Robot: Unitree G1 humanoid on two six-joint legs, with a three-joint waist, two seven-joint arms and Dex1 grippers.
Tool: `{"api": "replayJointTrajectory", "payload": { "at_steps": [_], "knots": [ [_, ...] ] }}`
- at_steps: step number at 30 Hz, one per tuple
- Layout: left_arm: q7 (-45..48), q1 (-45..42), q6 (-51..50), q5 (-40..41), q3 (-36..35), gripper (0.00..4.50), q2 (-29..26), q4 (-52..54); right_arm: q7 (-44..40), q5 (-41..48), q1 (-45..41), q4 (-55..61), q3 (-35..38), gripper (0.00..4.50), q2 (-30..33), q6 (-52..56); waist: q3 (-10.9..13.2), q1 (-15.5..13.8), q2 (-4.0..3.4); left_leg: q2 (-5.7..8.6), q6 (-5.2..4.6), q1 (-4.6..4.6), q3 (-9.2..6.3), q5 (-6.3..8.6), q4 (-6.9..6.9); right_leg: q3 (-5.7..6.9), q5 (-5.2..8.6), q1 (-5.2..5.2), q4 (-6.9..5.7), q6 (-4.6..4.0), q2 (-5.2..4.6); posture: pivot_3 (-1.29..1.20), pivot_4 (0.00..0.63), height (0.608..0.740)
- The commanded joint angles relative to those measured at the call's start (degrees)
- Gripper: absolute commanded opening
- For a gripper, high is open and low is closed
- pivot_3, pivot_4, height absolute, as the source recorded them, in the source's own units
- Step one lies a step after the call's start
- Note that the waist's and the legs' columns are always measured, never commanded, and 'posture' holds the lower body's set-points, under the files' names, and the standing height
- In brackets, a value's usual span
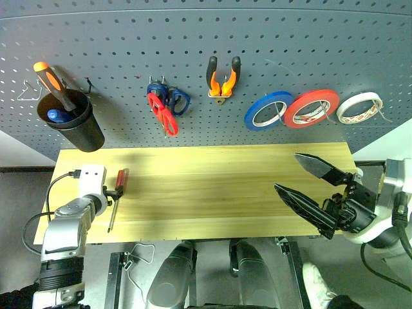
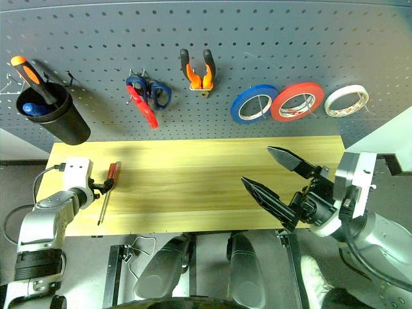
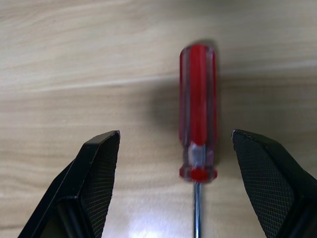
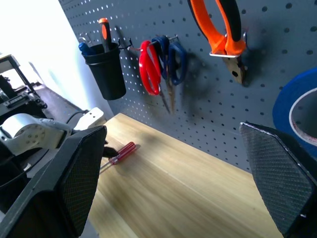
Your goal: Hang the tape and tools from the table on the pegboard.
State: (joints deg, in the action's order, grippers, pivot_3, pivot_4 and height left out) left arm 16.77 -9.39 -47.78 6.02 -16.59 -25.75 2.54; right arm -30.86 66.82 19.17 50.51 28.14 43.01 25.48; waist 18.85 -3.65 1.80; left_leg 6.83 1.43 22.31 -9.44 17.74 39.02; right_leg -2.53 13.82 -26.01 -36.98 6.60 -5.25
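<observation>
Where head views blur it, the left gripper (image 3: 173, 183) stands open, seemingly untouching, around the red-handled screwdriver (image 3: 197, 130).

Head pair: looking down and forward over the table (image 1: 212, 193) at the pegboard (image 1: 212, 51). Left wrist: close above the red-handled screwdriver (image 3: 197, 134). Right wrist: farther back, facing pegboard and same screwdriver.

The small red-handled screwdriver (image 1: 116, 196) lies on the light yellow wooden table (image 1: 212, 187), at its left end, between my left claw's (image 3: 173, 183) spread fingers. Behind the table stands the dark grey perforated pegboard (image 1: 270, 45)
</observation>
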Motion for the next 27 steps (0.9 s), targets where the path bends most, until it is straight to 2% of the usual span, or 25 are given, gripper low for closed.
{"api": "replayJointTrajectory", "payload": {
  "at_steps": [1,24,27],
  "knots": [
    [0.3,-0.3,2.5,0.1,0.4,3.76,-0.9,-2.0,0.2,1.9,0.3,2.1,1.9,4.50,0.9,-0.2,0.0,0.0,-0.01,0.00,0.00,0.00,0.00,0.00,0.00,0.00,0.00,0.00,0.00,0.00,0.00,0.02,0.354,0.727],
    [-1.7,0.5,3.4,0.9,2.5,3.76,1.5,-4.1,1.6,3.8,0.2,2.5,2.5,4.50,2.5,0.4,0.1,0.0,-0.04,-0.01,-0.10,0.04,-0.01,0.06,-0.04,0.00,0.00,-0.03,0.07,0.00,-0.01,-0.01,0.358,0.727],
    [-1.8,0.6,3.7,0.8,2.8,3.18,1.8,-4.4,1.7,4.1,0.3,2.5,2.9,4.50,2.8,0.4,0.1,0.0,-0.04,0.00,-0.10,0.05,-0.01,0.06,-0.04,0.00,0.00,-0.03,0.09,0.00,-0.01,-0.01,0.359,0.727]
  ]
}}
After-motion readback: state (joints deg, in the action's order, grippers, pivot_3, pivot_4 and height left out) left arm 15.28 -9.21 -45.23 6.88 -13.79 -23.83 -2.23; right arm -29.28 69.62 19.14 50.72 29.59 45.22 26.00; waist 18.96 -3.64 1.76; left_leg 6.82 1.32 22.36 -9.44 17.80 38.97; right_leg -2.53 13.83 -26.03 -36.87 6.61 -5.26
